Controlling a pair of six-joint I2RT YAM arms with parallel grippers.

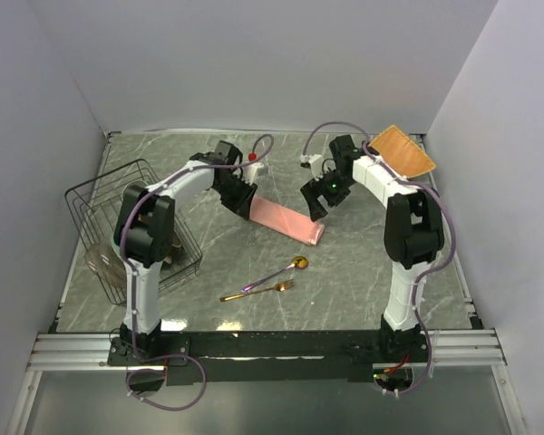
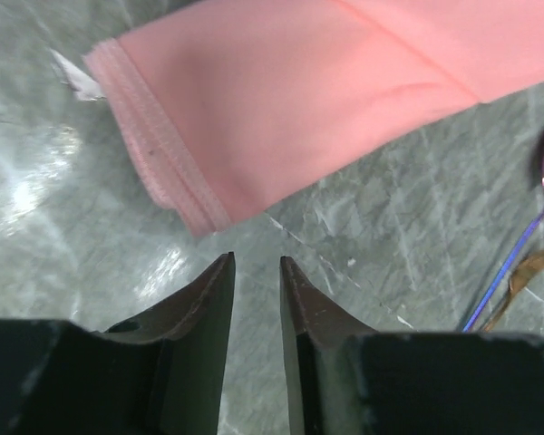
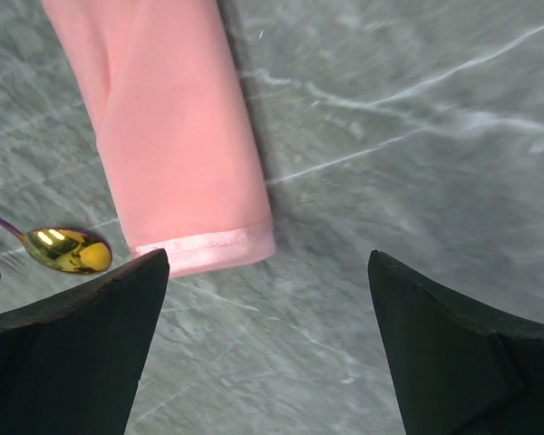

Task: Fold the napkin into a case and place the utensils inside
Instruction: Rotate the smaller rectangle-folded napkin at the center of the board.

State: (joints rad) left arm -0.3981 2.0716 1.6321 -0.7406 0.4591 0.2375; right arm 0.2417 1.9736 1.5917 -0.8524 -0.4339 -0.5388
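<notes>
The case [image 1: 288,220] is lying flat on the table [image 1: 372,272], folded narrow. The left gripper [image 2: 256,260] is hovering just beside its hemmed end, jaws barely parted and empty. The right gripper [image 3: 267,256] is hanging over the case's other end, jaws spread wide, holding nothing. The spoon [image 1: 274,275] and fork [image 1: 257,292] are lying near the case, possibly crossing.

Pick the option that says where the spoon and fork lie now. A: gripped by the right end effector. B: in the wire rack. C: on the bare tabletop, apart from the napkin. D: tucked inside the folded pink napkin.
C: the gold spoon and gold fork lie on the marble table, nearer the arm bases than the folded napkin and not touching it.
</notes>
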